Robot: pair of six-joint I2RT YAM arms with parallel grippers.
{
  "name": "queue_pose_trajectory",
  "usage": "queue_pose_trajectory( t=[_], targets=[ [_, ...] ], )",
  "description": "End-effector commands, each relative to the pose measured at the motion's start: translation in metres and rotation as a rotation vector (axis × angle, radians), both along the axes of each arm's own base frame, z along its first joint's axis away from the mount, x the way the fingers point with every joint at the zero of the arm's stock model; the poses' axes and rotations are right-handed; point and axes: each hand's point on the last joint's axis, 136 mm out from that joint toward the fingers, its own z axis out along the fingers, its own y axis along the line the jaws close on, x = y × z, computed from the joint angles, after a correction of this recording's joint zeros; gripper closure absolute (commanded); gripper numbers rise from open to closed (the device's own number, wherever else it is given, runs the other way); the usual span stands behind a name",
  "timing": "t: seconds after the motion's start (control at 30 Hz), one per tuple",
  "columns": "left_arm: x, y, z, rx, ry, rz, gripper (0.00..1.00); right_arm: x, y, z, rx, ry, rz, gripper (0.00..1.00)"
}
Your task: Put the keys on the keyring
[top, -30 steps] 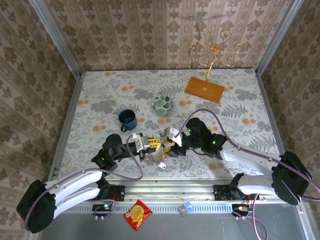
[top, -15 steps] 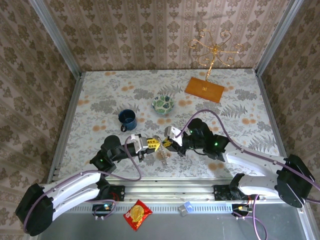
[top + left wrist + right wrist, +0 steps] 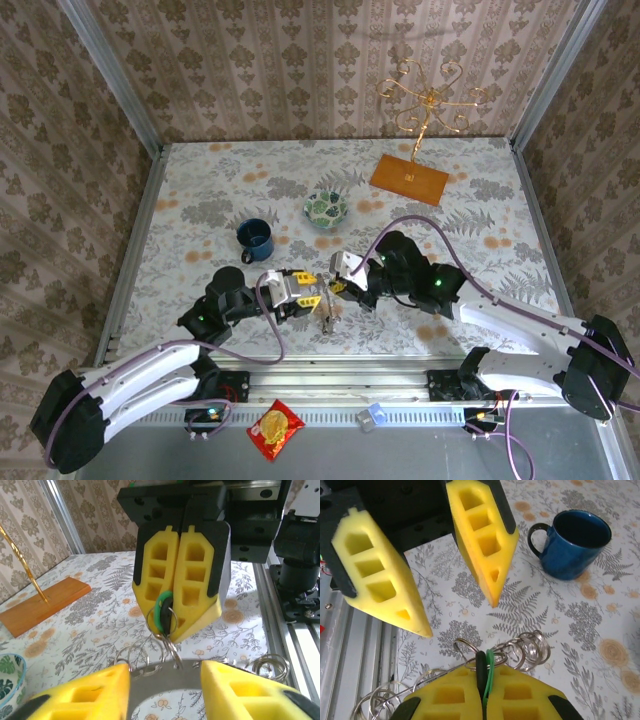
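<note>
Flowered tabletop [image 3: 480, 215] in a papered booth: the arms meet tip to tip near the front edge.

From above, the left gripper [image 3: 310, 290] faces the right gripper [image 3: 340, 287], with the keys [image 3: 326, 316] dangling between, nearer the right. At the left wrist, the right fingers are pinched shut on the green and black heads, just above the keyring [image 3: 165, 672], a flat grey band lying crosswise between the left's spread, empty fingers. At the right wrist, the heads sit edge-on along the finger seam, blades hidden.
</note>
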Motion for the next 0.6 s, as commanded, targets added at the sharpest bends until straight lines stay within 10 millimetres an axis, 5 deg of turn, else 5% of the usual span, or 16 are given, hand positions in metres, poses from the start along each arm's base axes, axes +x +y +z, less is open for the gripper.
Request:
queue_pose_trajectory(
  t=[0.0,0.3,0.57],
  targets=[
    [0.008,0.005,0.017,-0.046,-0.048,0.058,0.49,0.007,-0.005,0.026,-0.014,-0.061,-0.02,1.0],
    [0.056,0.068,0.047,-0.165,-0.133,0.529,0.32,0.006,0.0,0.04,-0.048,-0.052,-0.015,1.0],
    [0.084,0.167,0.087,-0.336,-0.09,1.049,0.28,-0.005,0.063,0.062,0.056,-0.071,0.06,1.0]
  ],
)
